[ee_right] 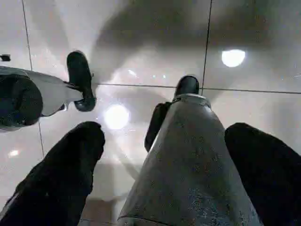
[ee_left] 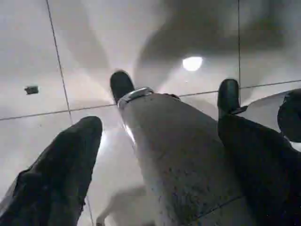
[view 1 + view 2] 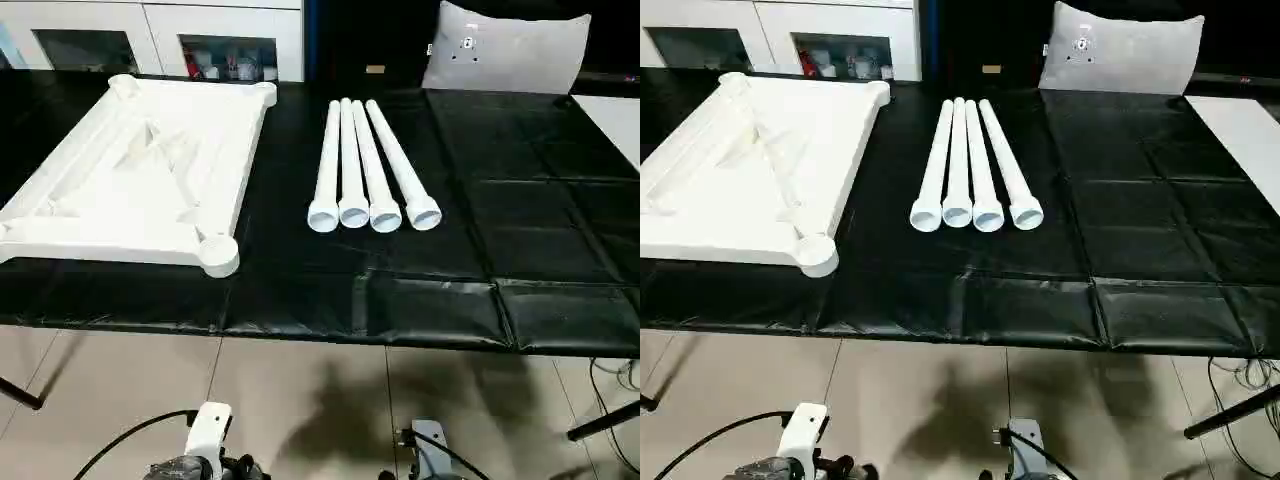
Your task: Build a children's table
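On black-covered desk (image 3: 440, 300): white ribbed rectangular plastic tabletop (image 3: 150, 170) underside up, at left | four white tapered tubular legs (image 3: 365, 165) side by side beside it | left pincer (image 2: 160, 136) released, empty | right pincer (image 1: 164, 155) released, empty

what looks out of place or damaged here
Nothing stands out. The tabletop lies underside up on the black table cover, the four legs lie side by side beside it, none cracked or fitted yet.
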